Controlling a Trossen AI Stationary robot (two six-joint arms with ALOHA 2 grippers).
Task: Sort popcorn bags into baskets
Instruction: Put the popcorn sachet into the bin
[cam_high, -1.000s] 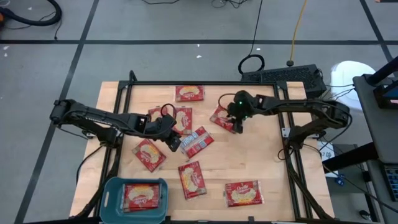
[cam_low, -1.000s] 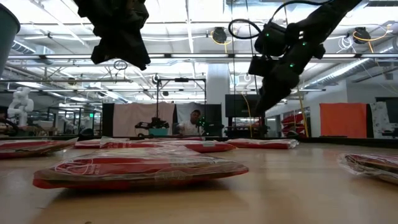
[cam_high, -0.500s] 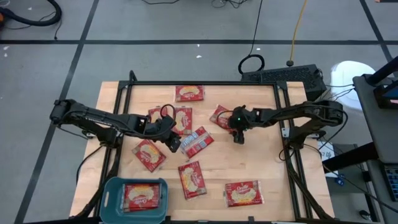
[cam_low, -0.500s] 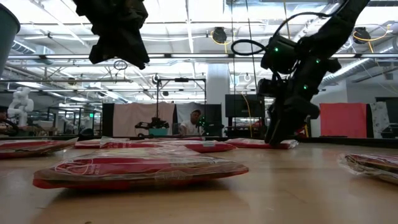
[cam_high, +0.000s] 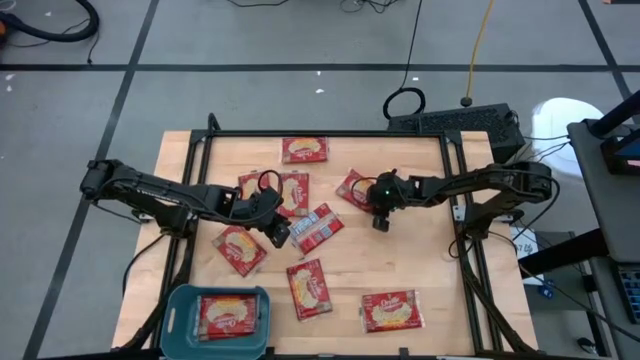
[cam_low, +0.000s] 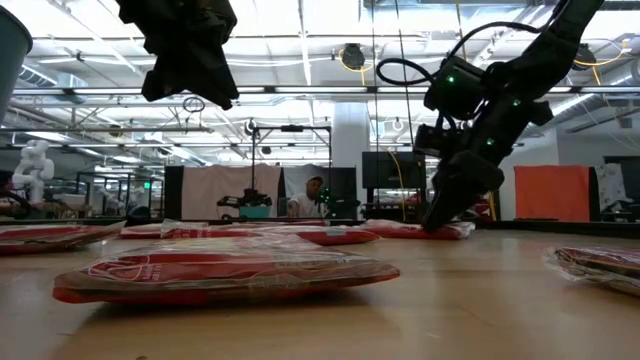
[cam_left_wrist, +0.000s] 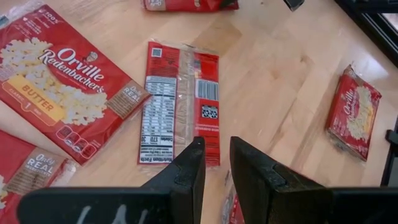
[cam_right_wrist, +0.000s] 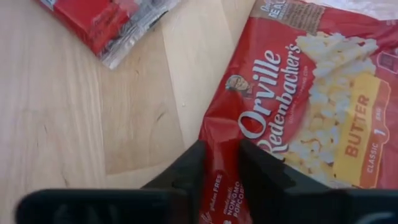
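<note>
Several red popcorn bags lie flat on the wooden table. My right gripper (cam_high: 380, 208) is down at the table's far right, shut on the near end of one red bag (cam_high: 356, 187), which also shows in the low view (cam_low: 415, 230). My left gripper (cam_high: 278, 232) hangs above the table, well clear in the low view (cam_low: 190, 60). Its fingers are part open and empty, beside a bag lying label side up (cam_left_wrist: 180, 99). The teal basket (cam_high: 180, 318) stands at the near left with one bag (cam_high: 228, 316) in it. My right gripper has the red bag's near end (cam_right_wrist: 221, 177) between its two fingers, at the bag's edge. The fingers come from above, slanting down. The bag still lies flat on the table.
Other bags lie at the far middle (cam_high: 304, 150), behind my left gripper (cam_high: 292, 190), at the near left (cam_high: 240, 248), the near middle (cam_high: 310, 288) and the near right (cam_high: 390, 310). A black frame (cam_high: 455, 200) borders the table.
My right gripper has come down from above the table onto the red bag's near end. The bag has stayed flat where it was.
</note>
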